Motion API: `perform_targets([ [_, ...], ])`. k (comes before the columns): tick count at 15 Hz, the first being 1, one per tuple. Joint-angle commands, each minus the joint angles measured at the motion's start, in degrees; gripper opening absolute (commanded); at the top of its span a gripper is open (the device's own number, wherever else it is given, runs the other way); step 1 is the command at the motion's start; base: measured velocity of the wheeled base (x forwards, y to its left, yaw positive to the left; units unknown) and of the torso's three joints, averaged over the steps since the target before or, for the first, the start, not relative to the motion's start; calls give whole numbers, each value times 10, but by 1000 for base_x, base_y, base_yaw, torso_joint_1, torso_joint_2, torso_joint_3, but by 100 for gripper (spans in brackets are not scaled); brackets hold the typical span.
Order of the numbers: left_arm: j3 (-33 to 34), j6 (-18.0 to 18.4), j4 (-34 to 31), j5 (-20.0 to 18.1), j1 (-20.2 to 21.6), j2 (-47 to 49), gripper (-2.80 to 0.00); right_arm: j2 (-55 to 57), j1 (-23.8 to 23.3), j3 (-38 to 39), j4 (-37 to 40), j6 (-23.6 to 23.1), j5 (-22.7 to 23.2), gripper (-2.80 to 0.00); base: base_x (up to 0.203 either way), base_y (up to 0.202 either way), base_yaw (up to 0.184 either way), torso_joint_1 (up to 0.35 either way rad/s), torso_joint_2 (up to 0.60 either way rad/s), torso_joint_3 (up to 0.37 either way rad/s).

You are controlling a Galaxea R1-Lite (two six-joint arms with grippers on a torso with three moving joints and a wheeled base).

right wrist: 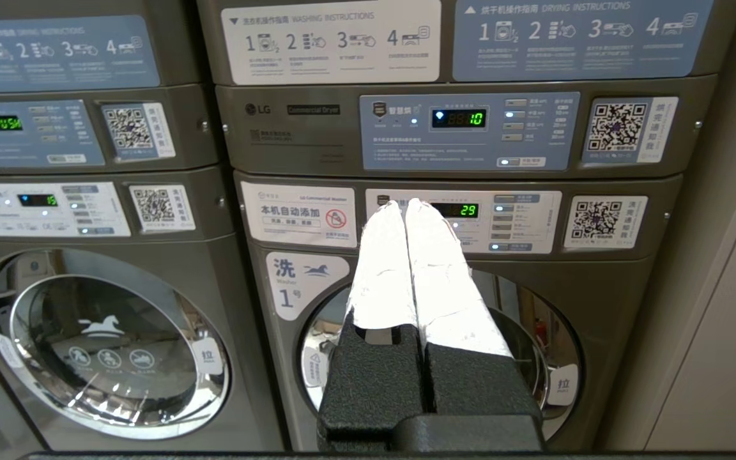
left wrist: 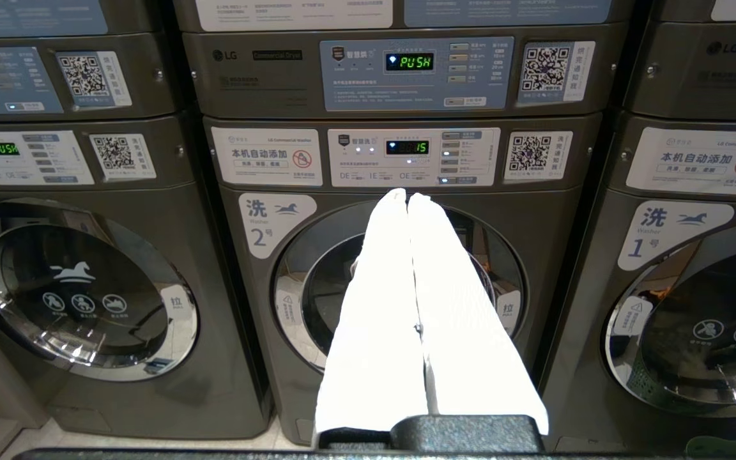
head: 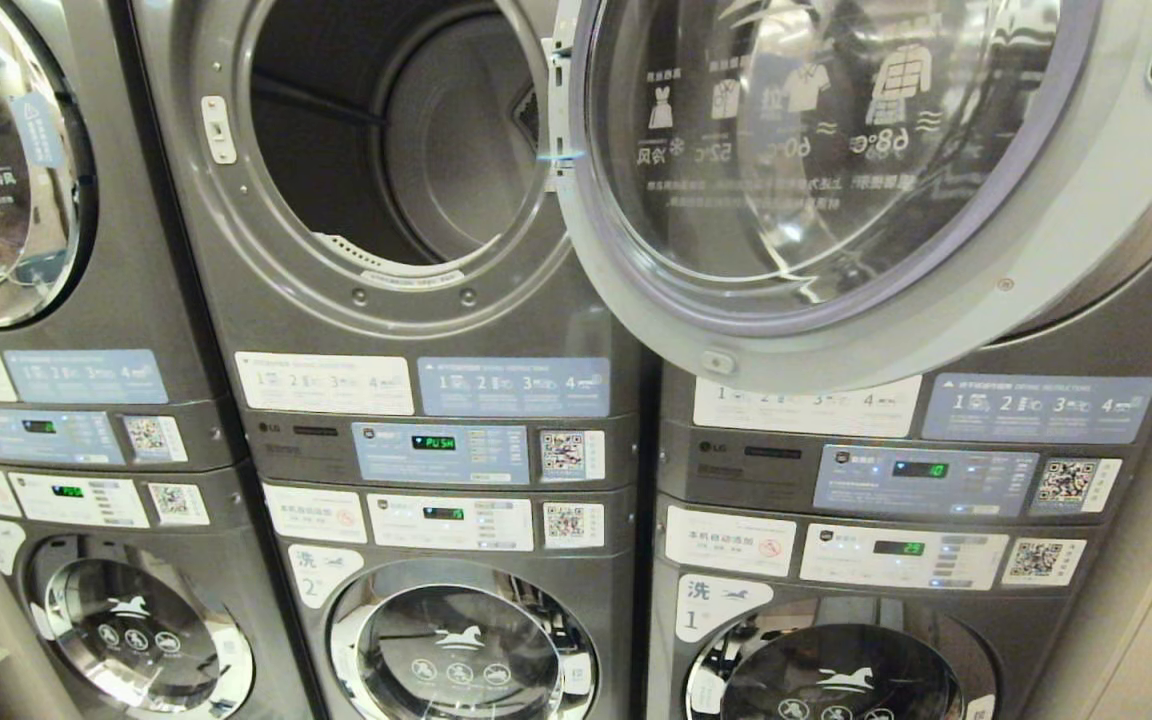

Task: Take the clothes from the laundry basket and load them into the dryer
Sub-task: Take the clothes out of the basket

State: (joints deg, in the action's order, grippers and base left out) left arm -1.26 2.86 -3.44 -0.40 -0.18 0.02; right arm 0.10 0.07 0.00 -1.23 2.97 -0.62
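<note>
The dryer (head: 386, 200) is the upper middle grey machine; its round door (head: 836, 180) is swung open to the right and the dark drum looks empty. No clothes and no laundry basket show in any view. My left gripper (left wrist: 406, 195) is shut with nothing in it, its white fingers pointing at the washer marked 2 (left wrist: 400, 281). My right gripper (right wrist: 405, 203) is also shut and empty, pointing at the washer marked 1 (right wrist: 444, 338). Neither arm appears in the head view.
Three stacks of grey machines fill the wall, dryers above washers. Control panels with lit displays (head: 433, 442) sit between them. The open door overhangs the right-hand stack. A pale wall (right wrist: 719, 319) stands at the far right, and a strip of light floor (left wrist: 151, 444) lies below the washers.
</note>
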Motion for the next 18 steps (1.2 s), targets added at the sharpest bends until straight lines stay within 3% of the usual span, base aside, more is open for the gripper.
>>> perform_targets([
  [1,0,1,0,0,0,0,-280,0,0,4,0,0,0,-280,0,0,0,-61,147,72],
  [5,0,-22,1,5,0,0,-280,0,0,3,0,1,-1,-280,0,0,0,-63,130,68],
  [18,-1,-24,0,4,0,0,-280,0,0,3,-1,27,-18,-280,0,0,0,-65,145,75],
])
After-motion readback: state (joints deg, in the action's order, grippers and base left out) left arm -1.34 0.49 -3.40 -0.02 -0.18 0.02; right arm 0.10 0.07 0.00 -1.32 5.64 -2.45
